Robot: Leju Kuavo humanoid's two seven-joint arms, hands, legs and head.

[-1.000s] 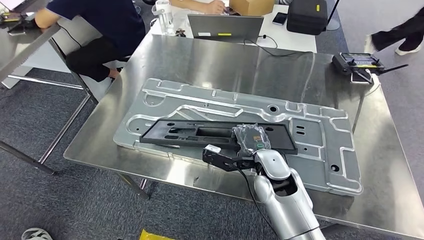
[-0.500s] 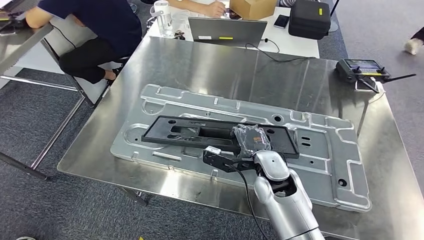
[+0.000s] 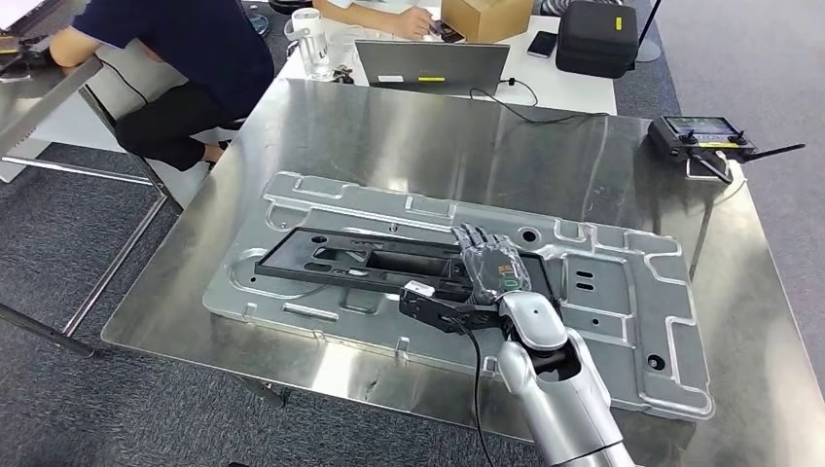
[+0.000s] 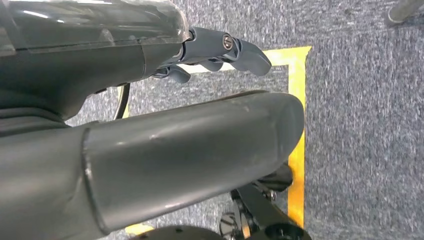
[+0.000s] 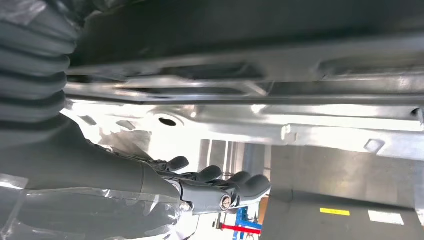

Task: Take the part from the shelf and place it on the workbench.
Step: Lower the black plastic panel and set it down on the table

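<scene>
The part (image 3: 360, 258) is a long black frame with cut-outs. It lies flat on a large stamped silver plate (image 3: 623, 311) on the steel workbench (image 3: 438, 136). My right hand (image 3: 491, 268) hovers over the frame's right end with its fingers stretched forward and holds nothing. In the right wrist view the black frame (image 5: 250, 30) and the silver plate (image 5: 325, 127) lie apart from the right hand's fingers (image 5: 220, 182). My left hand (image 4: 150, 100) hangs over grey carpet, its fingers apart and holding nothing.
A remote controller (image 3: 700, 131) sits at the bench's far right corner. Behind the bench a white table carries a laptop (image 3: 433, 63), a black case (image 3: 595, 37), a cardboard box (image 3: 491, 15) and a cup (image 3: 309, 29). A person (image 3: 185, 49) sits at the far left. Yellow tape (image 4: 297, 100) marks the floor.
My right hand's fingers have uncurled and now stretch out over the frame. The whole picture has shifted a little, so the camera has moved.
</scene>
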